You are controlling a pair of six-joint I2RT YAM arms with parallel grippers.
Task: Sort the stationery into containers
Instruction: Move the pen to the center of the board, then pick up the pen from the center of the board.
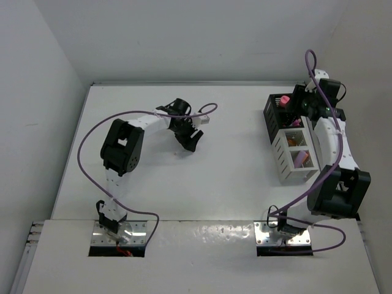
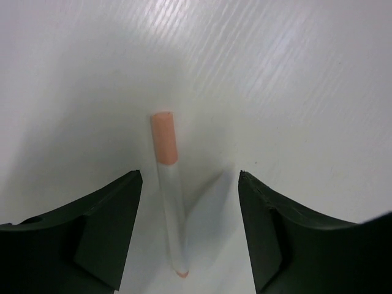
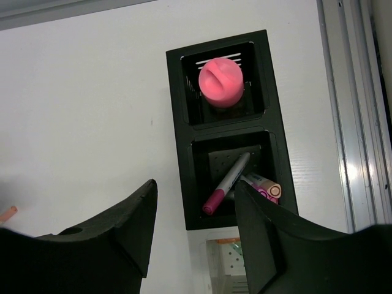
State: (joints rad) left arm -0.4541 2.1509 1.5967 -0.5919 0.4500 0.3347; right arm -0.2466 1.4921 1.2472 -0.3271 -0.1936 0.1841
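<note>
From above, the left tool (image 1: 187,138) covers whatever lies under it, and the right tool (image 1: 296,105) is mostly hidden behind its own wrist. In both wrist views the tool fingers are cut off by the bottom edge. The white rack (image 1: 283,162) shows only as a sliver in the right wrist view, with something orange inside that is too blurred to name. An orange scrap (image 3: 7,212) is cropped at that view's left edge.

The surface (image 1: 233,165) is plain white, enclosed by pale grey walls (image 1: 184,37) at the back and sides.

The left tool's jaws stand wide apart on either side of a thin white pen (image 2: 173,214) with a salmon cap, lying flat on the surface; neither finger touches it. The right tool hovers open and empty above the black holder (image 3: 185,138), which stands at the far right of the surface, just behind the rack. The holder's far compartment has a round pink-topped piece (image 3: 220,81). Its near compartment holds a magenta-capped pen (image 3: 225,184), leaning, beside a short pinkish piece (image 3: 263,185). One rack compartment holds a pink item (image 1: 299,159).
</note>
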